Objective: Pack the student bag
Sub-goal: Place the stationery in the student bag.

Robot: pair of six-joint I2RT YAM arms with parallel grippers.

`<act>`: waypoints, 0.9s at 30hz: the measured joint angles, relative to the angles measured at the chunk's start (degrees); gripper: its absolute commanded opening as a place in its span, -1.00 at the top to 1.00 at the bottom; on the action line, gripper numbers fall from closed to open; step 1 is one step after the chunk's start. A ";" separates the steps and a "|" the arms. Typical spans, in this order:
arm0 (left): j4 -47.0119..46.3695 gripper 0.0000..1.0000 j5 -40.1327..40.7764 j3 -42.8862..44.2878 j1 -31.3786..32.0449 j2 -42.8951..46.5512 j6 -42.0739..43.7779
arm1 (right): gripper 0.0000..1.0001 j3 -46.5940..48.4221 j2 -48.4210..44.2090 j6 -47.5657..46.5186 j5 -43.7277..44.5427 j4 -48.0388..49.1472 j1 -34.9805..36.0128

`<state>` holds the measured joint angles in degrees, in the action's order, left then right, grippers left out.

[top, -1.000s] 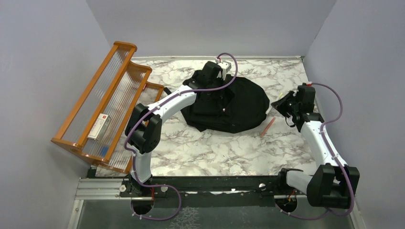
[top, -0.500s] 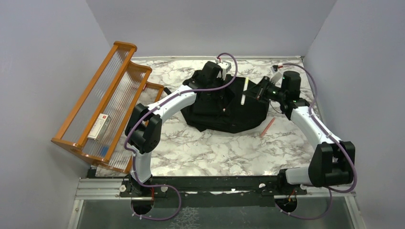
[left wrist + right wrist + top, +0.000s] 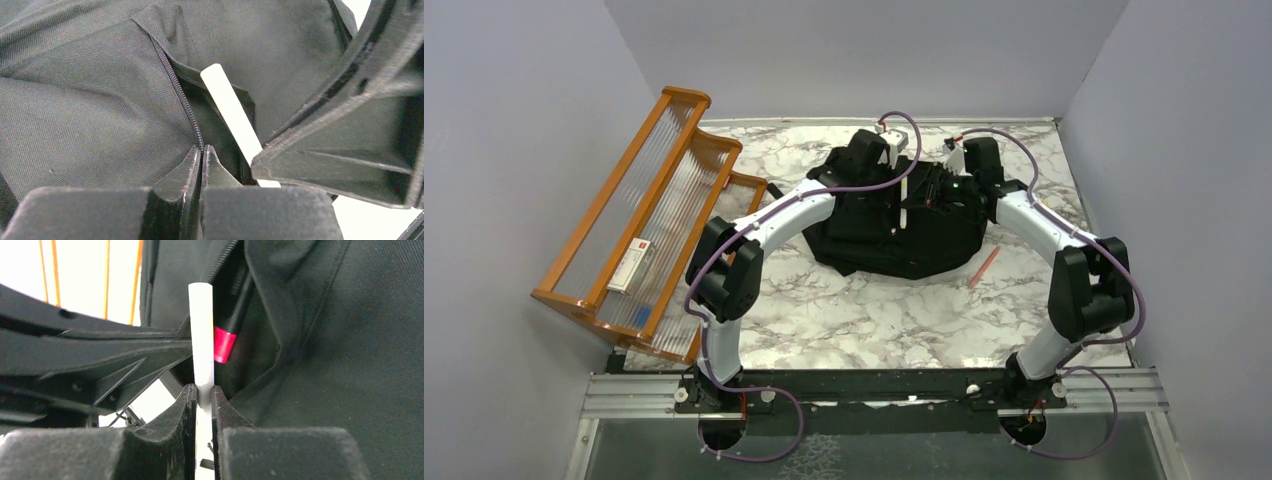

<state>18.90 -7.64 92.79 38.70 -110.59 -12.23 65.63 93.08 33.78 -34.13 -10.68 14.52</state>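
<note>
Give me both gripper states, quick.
Left gripper: shut, pinching the bag at its zip edge.
Right gripper: shut on the white pen, its tip at the bag's opening.

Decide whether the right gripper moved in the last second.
Yes: the right gripper, holding a white pen, swung left, away from the pink pencil, to over the student bag.

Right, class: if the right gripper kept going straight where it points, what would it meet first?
Probably the open pocket of the bag: the right gripper aims its white pen into that gap, beside a red-banded pen already inside. Depth is unclear.
</note>
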 measured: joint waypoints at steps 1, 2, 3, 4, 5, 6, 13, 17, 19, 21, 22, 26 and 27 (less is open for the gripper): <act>-0.04 1.00 -0.04 -0.07 0.00 0.00 -0.02 | 0.99 0.94 0.94 -0.20 0.39 -1.27 0.04; -0.13 1.00 -0.07 -0.17 0.00 0.00 -0.02 | 0.99 1.84 1.79 -0.42 0.70 -2.51 0.07; -0.28 1.00 -0.09 -0.35 0.00 0.00 -0.02 | 0.99 2.62 2.51 -0.59 1.01 -3.45 0.07; -0.42 1.00 -0.11 -0.48 0.00 0.00 -0.11 | 0.99 3.41 3.19 -0.85 1.25 -4.42 0.07; -0.48 1.00 -0.17 -0.61 0.00 0.00 -0.17 | 0.99 4.15 3.82 -1.01 1.40 -5.20 0.07; -0.46 1.00 -0.33 -0.72 0.00 0.00 -0.22 | 0.99 4.85 4.46 -1.22 1.46 -5.97 0.13; -0.55 1.00 -0.55 -0.76 0.00 0.00 -0.42 | 0.99 9.77 8.70 -3.10 1.51 -10.99 0.85; -0.52 1.00 -0.76 -0.76 0.00 0.00 -0.57 | 0.99 11.76 10.01 -4.46 1.90 -13.88 1.64; -0.52 1.00 -0.87 -0.76 0.00 0.00 -0.63 | 0.99 12.13 10.21 -4.94 2.19 -14.93 1.66; -0.50 1.00 -0.98 -0.76 0.00 0.00 -0.66 | 0.99 12.50 10.56 -5.20 2.40 -16.04 1.68; -0.50 1.00 -1.01 -0.76 0.00 0.00 -0.66 | 0.99 12.87 10.93 -5.33 2.45 -16.52 1.68; -0.50 1.00 -1.16 -0.76 0.00 0.00 -0.66 | 0.99 14.40 13.07 -5.38 2.49 -17.79 1.73; -0.50 1.00 -1.18 -0.76 0.00 0.00 -0.68 | 0.99 14.84 13.62 -5.35 2.45 -18.10 1.77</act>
<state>18.39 -8.82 92.03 38.70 -110.59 -12.91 80.47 106.69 28.42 -31.68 -28.77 16.29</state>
